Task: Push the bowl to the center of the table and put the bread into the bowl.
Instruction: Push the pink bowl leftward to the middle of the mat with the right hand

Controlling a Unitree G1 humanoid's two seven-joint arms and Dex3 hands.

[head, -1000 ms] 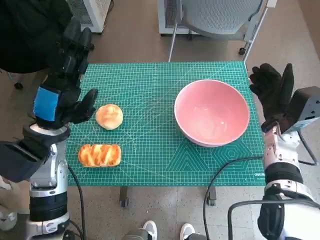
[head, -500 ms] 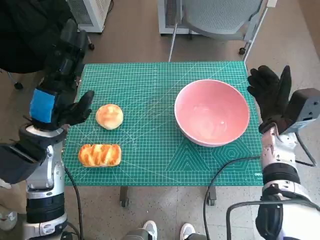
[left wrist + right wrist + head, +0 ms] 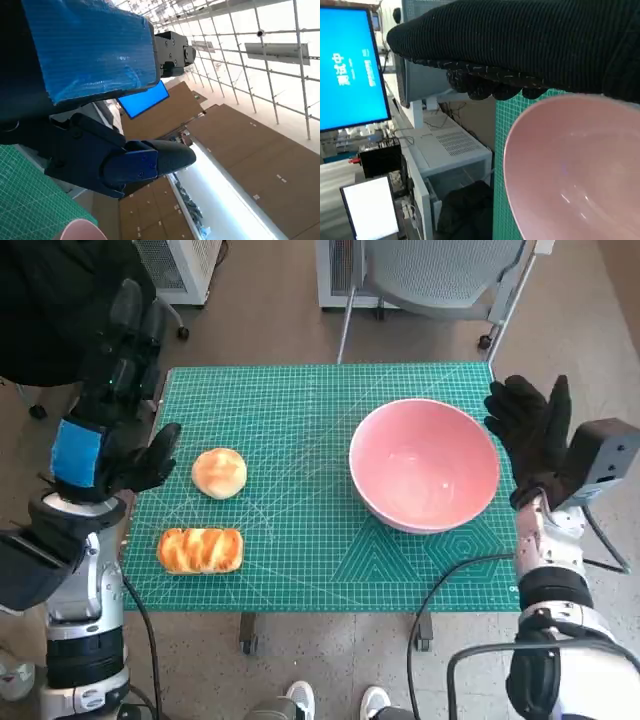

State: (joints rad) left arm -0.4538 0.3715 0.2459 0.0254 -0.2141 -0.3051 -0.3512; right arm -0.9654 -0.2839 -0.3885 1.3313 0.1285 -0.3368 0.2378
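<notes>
Nearest the robot, at the near left of the green cutting mat [image 3: 300,560], lies a braided loaf [image 3: 200,550]. Just beyond it sits a round bun [image 3: 218,472], apart from the loaf. Either could be the bread the task means — a mix-up here is one risk, since nothing in the pictures says which is wanted.

The left hand [image 3: 115,430] hangs at the mat's left edge, level with the bun but not touching it, fingers spread and holding nothing. If it comes down on the soft bun too hard it could squash it, or nudge it into the loaf.

On the right half of the mat stands the pink bowl [image 3: 424,465], empty and upright, well right of the table's middle. The right hand [image 3: 530,435] is raised just beside the bowl's right rim, fingers apart and empty — whether the glove touches the rim I cannot tell, though the right wrist view shows the bowl [image 3: 570,170] very close under it.

The push looks like the step in hand, and the danger lies there: a shove high on the rim may tip the bowl instead of sliding it. A push that runs on too far would drive the bowl into the bun. An off-centre push could also swing it toward the far or near edge.
</notes>
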